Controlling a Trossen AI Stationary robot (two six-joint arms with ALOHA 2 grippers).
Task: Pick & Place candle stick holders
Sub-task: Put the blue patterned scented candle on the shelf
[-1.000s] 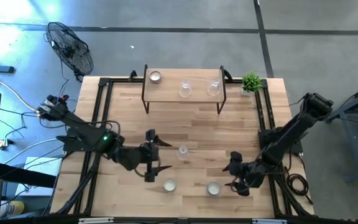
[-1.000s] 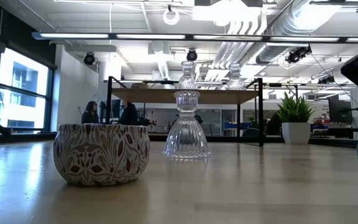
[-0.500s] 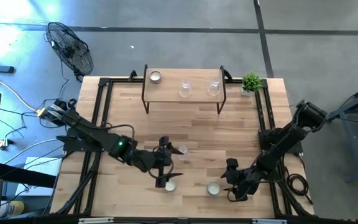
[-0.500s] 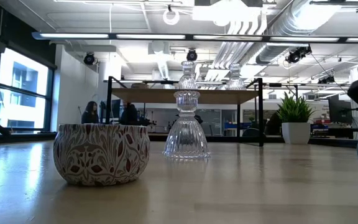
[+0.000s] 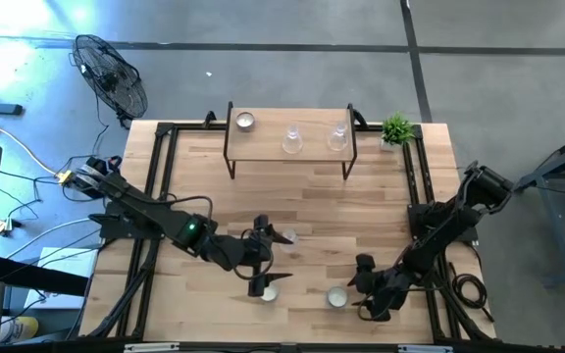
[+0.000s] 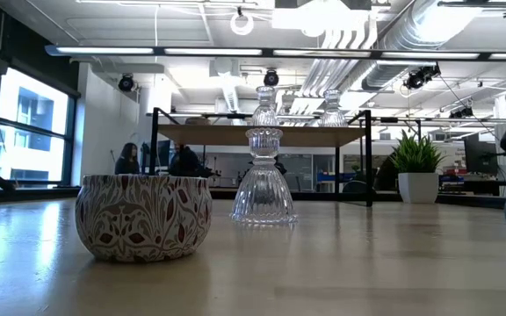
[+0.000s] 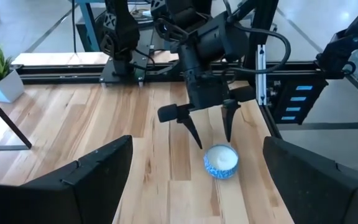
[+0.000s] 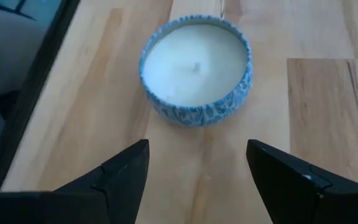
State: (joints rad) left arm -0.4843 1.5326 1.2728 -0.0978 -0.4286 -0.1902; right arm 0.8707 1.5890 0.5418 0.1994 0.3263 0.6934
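Two round tealight cups stand near the table's front edge: a red-patterned one (image 5: 269, 291) (image 6: 144, 217) and a blue one (image 5: 336, 296) (image 8: 196, 68). A clear glass stemmed holder (image 5: 288, 238) (image 6: 263, 180) stands just behind them. My left gripper (image 5: 271, 261) hovers open, above and between the glass holder and the red-patterned cup. My right gripper (image 5: 357, 281) (image 7: 213, 143) is open and slants down, its tips just short of the blue cup on its right side. Another tealight cup (image 5: 245, 122) and two glass holders (image 5: 292, 140) (image 5: 337, 137) stand on the shelf (image 5: 263, 149).
The low shelf on black legs spans the far middle of the table. A small green plant in a white pot (image 5: 395, 129) (image 6: 418, 171) stands at the far right corner. Black frame rails (image 5: 161, 186) run along both sides. Bare wood lies between the shelf and the grippers.
My left gripper has gone toward the table's right, from left of the glass holder to over it and the red-patterned cup. My right gripper has sunk and crept toward the blue cup. No cup or holder has moved.
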